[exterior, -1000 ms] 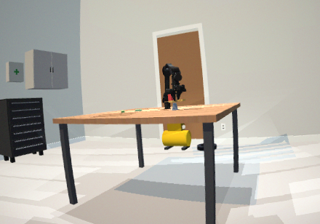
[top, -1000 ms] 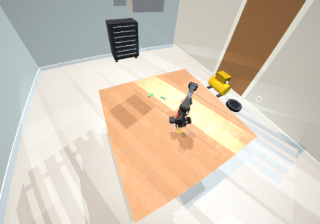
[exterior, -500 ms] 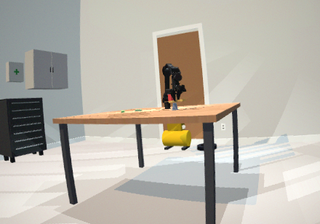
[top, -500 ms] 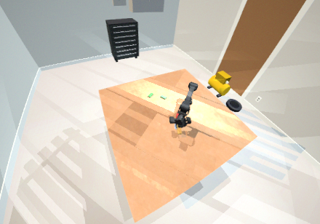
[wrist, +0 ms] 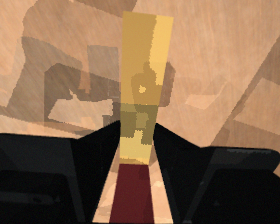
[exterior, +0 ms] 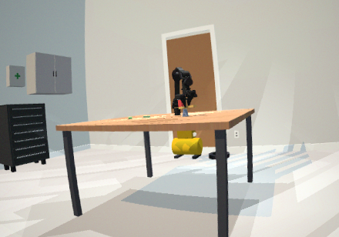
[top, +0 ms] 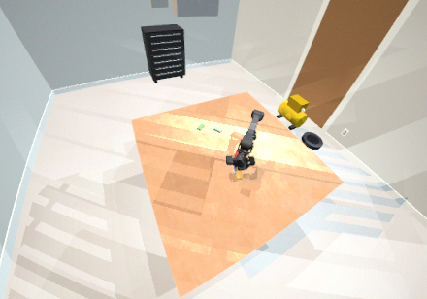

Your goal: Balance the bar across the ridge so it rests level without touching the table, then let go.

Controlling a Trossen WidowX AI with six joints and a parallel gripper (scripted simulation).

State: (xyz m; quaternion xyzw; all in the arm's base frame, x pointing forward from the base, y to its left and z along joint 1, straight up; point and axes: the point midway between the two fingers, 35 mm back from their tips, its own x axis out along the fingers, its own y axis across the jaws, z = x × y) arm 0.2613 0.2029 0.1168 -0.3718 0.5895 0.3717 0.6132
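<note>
My gripper (top: 238, 166) (exterior: 184, 107) (wrist: 137, 125) is shut on the yellow bar (top: 238, 176) (exterior: 189, 107) (wrist: 145, 60) near the middle of the wooden table (top: 194, 229) (exterior: 154, 125). In the wrist view the bar runs straight out from between the fingers, with a dark red stretch behind them. It hangs a little above the table top. In the exterior view a small blue-grey ridge (exterior: 186, 112) stands on the table right under the gripper. The ridge is hidden under the bar in the wrist view.
Two small green pieces (top: 200, 127) (top: 217, 130) lie on the table beside the arm. On the floor are a yellow compressor (top: 292, 110) (exterior: 186, 145), a black round thing (top: 312, 140) and a black drawer cabinet (top: 163, 51) (exterior: 23, 135).
</note>
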